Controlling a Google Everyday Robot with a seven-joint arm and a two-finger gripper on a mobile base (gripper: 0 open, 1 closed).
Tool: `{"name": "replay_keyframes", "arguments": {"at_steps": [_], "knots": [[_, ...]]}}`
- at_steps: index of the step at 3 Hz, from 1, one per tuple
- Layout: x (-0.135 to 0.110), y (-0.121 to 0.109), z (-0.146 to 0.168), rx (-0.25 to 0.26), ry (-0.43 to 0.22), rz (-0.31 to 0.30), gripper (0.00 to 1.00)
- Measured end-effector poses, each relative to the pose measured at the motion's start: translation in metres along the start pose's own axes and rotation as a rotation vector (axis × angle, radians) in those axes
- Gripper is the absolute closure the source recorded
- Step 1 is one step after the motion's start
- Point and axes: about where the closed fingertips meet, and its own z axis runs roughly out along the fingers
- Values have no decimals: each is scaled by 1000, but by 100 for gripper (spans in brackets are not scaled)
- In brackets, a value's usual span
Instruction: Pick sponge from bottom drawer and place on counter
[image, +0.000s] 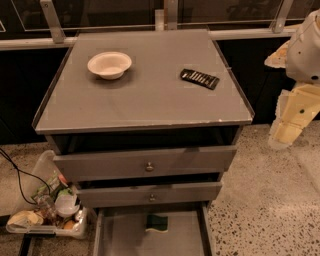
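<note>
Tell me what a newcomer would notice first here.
The white bowl sits rear left on the counter, a flat black ridged object to its right. Below, the bottom drawer stands pulled open with the sponge lying at its back. The gripper hangs beside the counter at the picture's right edge.

Green-yellow sponge (158, 223) lies in open bottom drawer (125, 239) under grey counter (145, 95)

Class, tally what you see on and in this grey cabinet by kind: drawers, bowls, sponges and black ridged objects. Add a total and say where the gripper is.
Drawers: 3, with the bottom drawer pulled open
Bowl: 1
Sponge: 1
Black ridged object: 1
Total: 6
The gripper hangs to the right of the counter, apart from it.
</note>
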Motion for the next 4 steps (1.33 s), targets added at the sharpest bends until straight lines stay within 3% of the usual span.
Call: {"name": "replay_keyframes", "arguments": {"at_steps": [2, 3, 4], "knots": [[1, 0, -2, 4, -28, 1, 0], [3, 9, 11, -13, -109, -3, 0], [-2, 30, 39, -27, -252, -23, 0]]}}
